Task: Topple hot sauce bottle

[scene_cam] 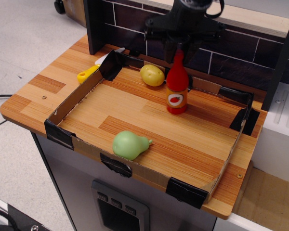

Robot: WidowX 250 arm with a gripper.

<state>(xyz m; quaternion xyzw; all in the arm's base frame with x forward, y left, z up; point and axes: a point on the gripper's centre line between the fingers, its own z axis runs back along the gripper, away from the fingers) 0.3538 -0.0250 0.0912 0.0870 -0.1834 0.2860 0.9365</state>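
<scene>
So I've got my gripper (179,48) pinched shut on the top of the hot sauce bottle (176,87), right around the cap, and the bottle stands upright near the back of the cardboard tray (77,98), just right of the yellow potato (152,75). Looks to me like the grab is done and the actual tipping is what's left. Next move, I reckon, is to swing the top sideways or toward the front so the base pivots and the bottle goes over flat, ideally toward the open wood in the middle of the tray and not into the potato or the back wall. The green pear (129,144) is well clear at the front edge, so no worry there. As for labels: there's an orange-yellow band with a red tomato-ish emblem, but no writing I can make out at this size.
</scene>
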